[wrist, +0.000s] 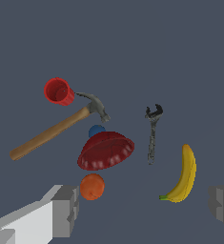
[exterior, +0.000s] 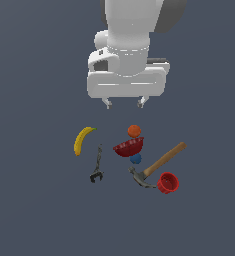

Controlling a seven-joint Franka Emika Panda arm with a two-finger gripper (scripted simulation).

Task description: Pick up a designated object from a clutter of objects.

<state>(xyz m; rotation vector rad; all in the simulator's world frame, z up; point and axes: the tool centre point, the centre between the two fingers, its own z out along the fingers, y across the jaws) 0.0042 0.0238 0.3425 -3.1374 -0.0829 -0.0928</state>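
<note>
- While the hand (exterior: pixel 124 103) hangs well above the clutter with its fingers (wrist: pixel 66 209) spread wide and nothing between them, we judge the step in hand to be the approach to the hammer (exterior: pixel 159 163).
- No counter (exterior: pixel 34 210) edge or corner shows in either view, so we place things by neighbours only.
- Hammer lies flat on the exterior view's right side of the pile, brown handle running diagonally, dark head toward the middle of the clutter.
- Red cup (exterior: pixel 168 182) sits just beside the head; we cannot tell if they touch.
- Dark red bowl (exterior: pixel 128 147) is tilted, near the head, with the blue ball (exterior: pixel 135 159) tucked between bowl and head and the orange ball (exterior: pixel 134 131) on the bowl's far side.
- Thin forked tool (exterior: pixel 96 166) and banana (exterior: pixel 82 140) lie well apart from the hammer, so they are not a concern.
- We'd shift the hand toward the handle's free end half, away from cup, bowl and blue ball.
- We'd turn the wrist so the fingers straddle the handle across its width, then descend straight.
- Risk as we judge it: grabbing far from the heavy head may let the hammer droop, so we'd go mid-handle, as close to the head as clearance allows.
</note>
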